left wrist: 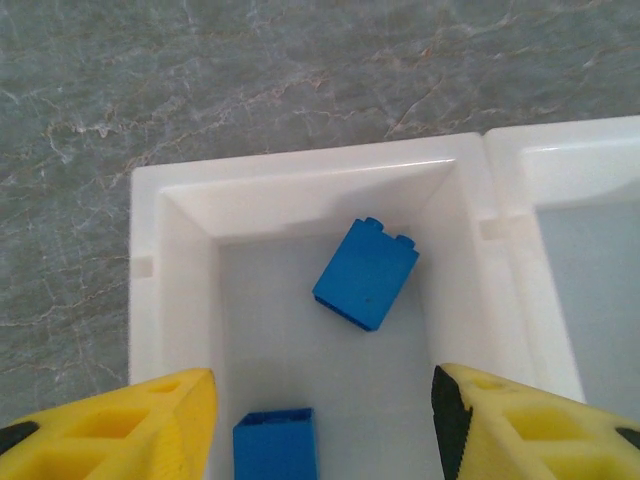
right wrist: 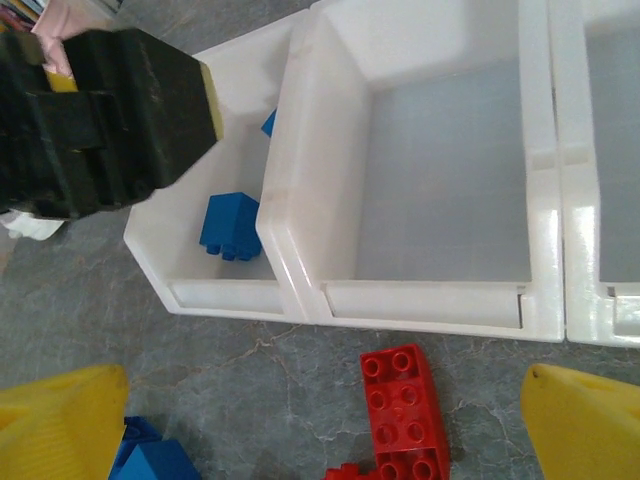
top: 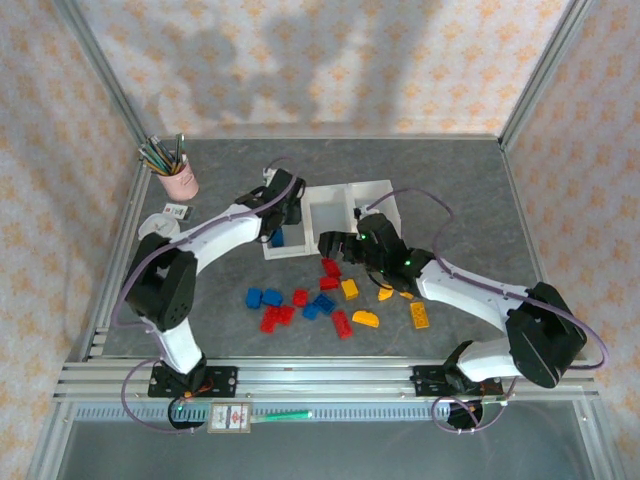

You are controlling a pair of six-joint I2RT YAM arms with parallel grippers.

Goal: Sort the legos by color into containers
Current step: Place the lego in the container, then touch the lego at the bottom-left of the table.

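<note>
Left gripper (left wrist: 322,405) points down, its yellow fingers (left wrist: 120,430) parted and empty. Right gripper (right wrist: 322,400) hangs wide open, also empty, with the left gripper ahead-left of it.

At the left wrist view's bottom edge, the yellow fingers (left wrist: 130,425) of the left end effector (left wrist: 325,400) and the lower blue plastic brick (left wrist: 275,445) are cut off. From the right wrist, a red studded brick (right wrist: 405,415) runs off the bottom, and another blue brick (right wrist: 268,122) is mostly hidden behind a translucent white bin wall (right wrist: 285,160).
</note>
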